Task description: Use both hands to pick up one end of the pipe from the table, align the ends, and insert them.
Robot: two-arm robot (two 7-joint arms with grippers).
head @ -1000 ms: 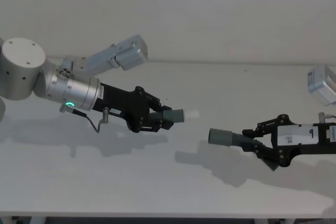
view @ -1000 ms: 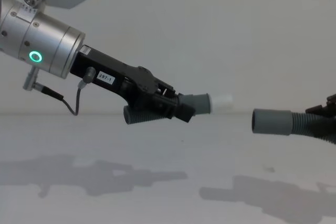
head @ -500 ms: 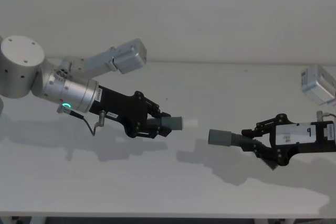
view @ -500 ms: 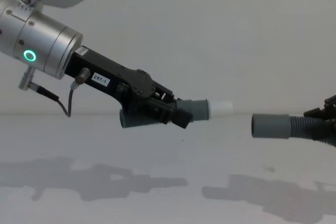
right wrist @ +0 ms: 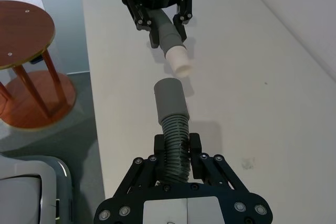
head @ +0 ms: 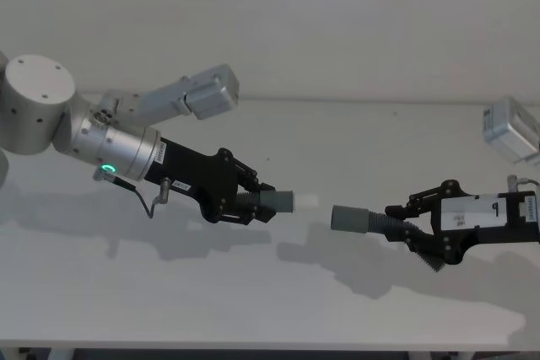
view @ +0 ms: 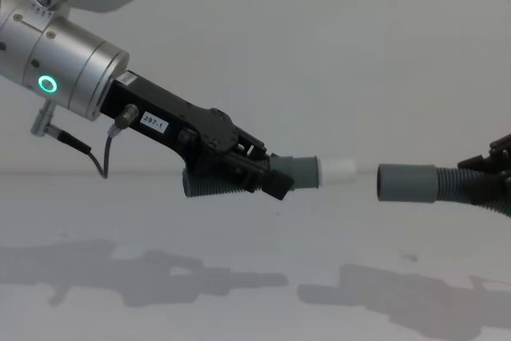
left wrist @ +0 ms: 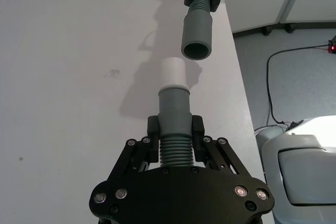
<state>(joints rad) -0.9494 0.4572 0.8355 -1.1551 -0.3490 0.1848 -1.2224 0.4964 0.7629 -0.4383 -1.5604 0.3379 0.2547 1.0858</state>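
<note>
Pickup done: my L gripper (head: 260,202) clamped the white-tipped pipe piece (head: 283,201), my R gripper (head: 398,227) the open-cuffed pipe piece (head: 380,224), both above the table (head: 253,301). White tip (head: 309,200) sat just short of the open cuff (head: 348,218), approx in line; insertion left, I judged. Table plain white below the cuff; wooden stool (right wrist: 23,30) on floor beyond

Likely a robotics lab or test room: a bare white desk (head: 253,309) against a plain wall (head: 337,23), grey floor (left wrist: 299,95) with a loose black cable (left wrist: 269,80), and a round wooden stool (right wrist: 23,31).
</note>
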